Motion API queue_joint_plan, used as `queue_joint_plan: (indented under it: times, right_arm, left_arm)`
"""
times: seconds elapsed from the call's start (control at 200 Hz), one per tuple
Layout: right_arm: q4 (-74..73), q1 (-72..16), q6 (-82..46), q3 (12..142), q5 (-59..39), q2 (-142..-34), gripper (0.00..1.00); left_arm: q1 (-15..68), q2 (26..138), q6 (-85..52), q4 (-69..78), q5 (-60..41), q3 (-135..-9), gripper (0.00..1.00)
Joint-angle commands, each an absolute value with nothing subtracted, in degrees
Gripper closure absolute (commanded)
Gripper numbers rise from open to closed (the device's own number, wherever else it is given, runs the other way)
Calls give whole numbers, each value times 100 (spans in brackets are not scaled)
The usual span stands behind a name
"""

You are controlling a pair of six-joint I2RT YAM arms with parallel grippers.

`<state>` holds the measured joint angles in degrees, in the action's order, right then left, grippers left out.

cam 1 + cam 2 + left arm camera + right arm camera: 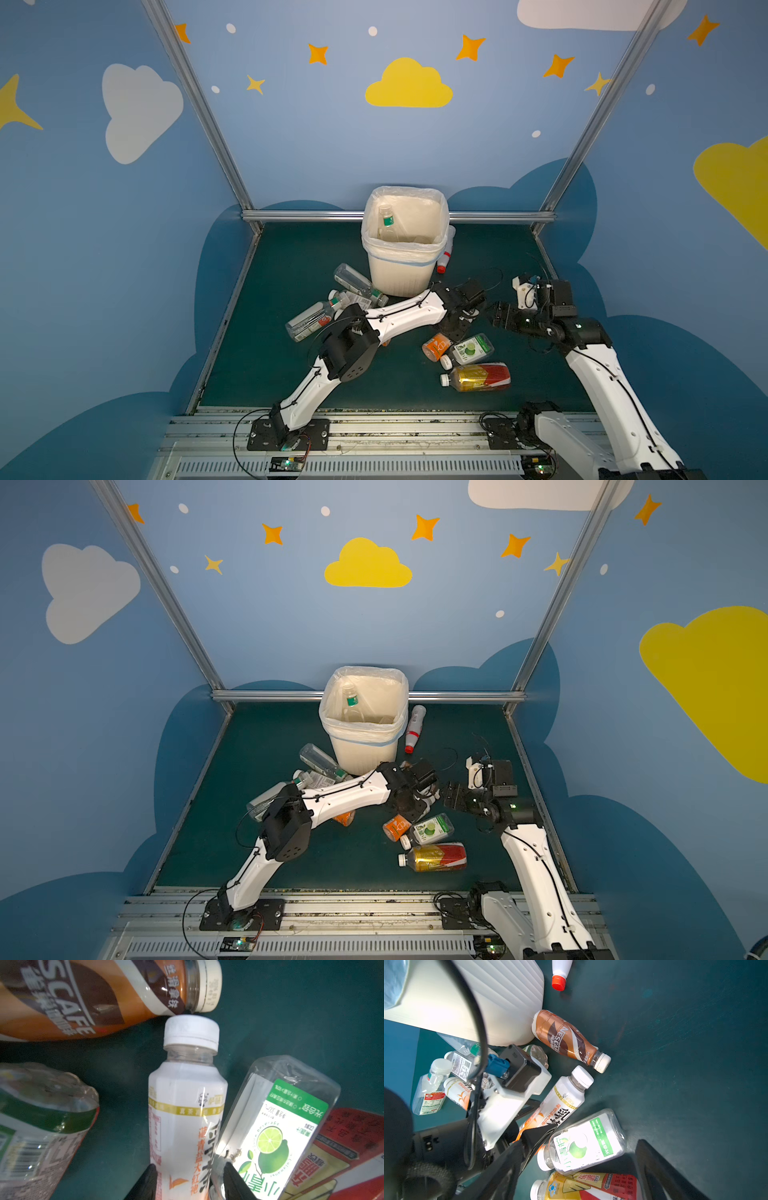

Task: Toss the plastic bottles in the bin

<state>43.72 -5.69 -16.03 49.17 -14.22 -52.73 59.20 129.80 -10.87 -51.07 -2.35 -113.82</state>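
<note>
Clear glossy plastic bottles (471, 349), white-sleeved bottle (187, 1105) in shiny film, bin (397, 278) of matt ribbed plastic, thin crinkly translucent liner (405, 249), scuffed matt table mat (257, 361), brushed metal rails (307, 215)

I see a cream-white ribbed bin (399, 274), a dark teal tabletop (395, 386), a brown-swirled coffee bottle (564, 1041), a white bottle (185, 1105) with orange lettering, and a lime-printed green-and-white bottle (276, 1126).
</note>
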Motion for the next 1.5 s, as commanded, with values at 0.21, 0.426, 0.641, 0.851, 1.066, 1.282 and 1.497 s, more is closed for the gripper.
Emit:
queue_joint_plan:
  times: [0.21,0.426,0.641,0.851,1.066,1.282,1.497]
  right_arm:
    - [4382,-529,-1532,4959,-1521,-5194,13]
    - [4395,-471,-1548,4957,-1491,-5146,13]
    - [4403,-389,-1556,4991,-1477,-5050,13]
    - [4414,-310,-1602,5027,-1374,-4848,13]
    - [4461,-195,-1627,5087,-1267,-4616,13]
    - [4508,-124,-1644,5150,-1274,-4505,13]
    - [4603,-101,-1637,5228,-1379,-4474,13]
  left_arm:
    - [5912,13391,-971,-5401,-159,-11602,45]
    - [5908,13455,-966,-5379,-154,-11600,48]
    - [5900,13448,-920,-5288,-107,-11425,54]
    - [5884,12864,-949,-5100,30,-11044,60]
    - [5858,12201,-899,-5050,206,-10793,60]
    - [5839,11885,-879,-5195,67,-10811,57]
    - [5854,12072,-940,-5286,140,-10725,44]
